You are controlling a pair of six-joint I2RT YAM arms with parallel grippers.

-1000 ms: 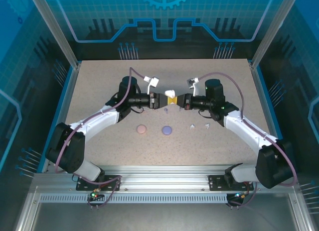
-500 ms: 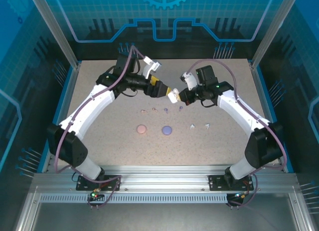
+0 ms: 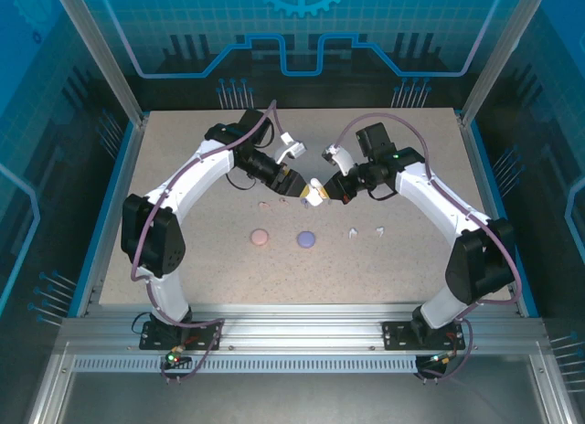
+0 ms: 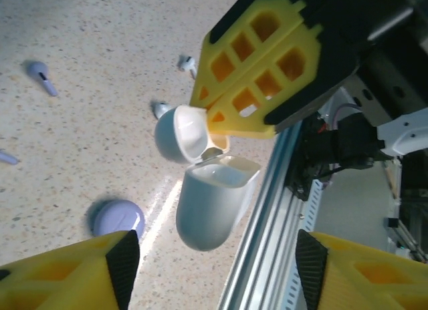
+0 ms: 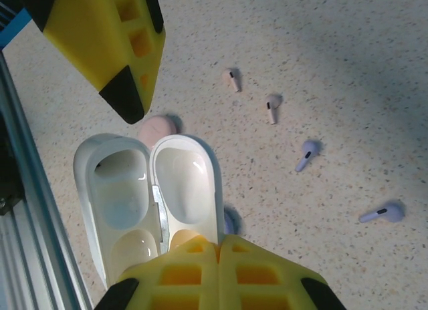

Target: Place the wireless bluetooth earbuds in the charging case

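While the white oval charging case [image 5: 147, 190] hangs hinged open above the speckled beige counter [image 3: 183, 259], both of its moulded wells look empty, so the task reads as barely begun. The right arm's fingers [image 5: 180, 276] are pressed together on the lid, pinching it, and the body with the wells hangs free beside the lid. The left arm's fingers [image 4: 67, 273] are spread wide, grasp nothing, and face the case from just to its left. All six buds lie loose on the counter. The two pale pink earbuds [image 5: 231, 79] and the two purple earbuds [image 5: 306, 154] sit in a loose row below the raised case, and the two white earbuds [image 3: 352, 232] lie a little nearer and to the right. Nearer than the row, the round pink case [image 3: 260, 236] and the round purple case [image 3: 305, 238] rest side by side, apart from each other, and both appear shut. What seems done is one case lifted and opened. What seems left is nearly everything: a bud must be picked up and seated in each well of the white case, presumably the white pair. After that, the pink and purple cases would need opening and filling with their own pairs.
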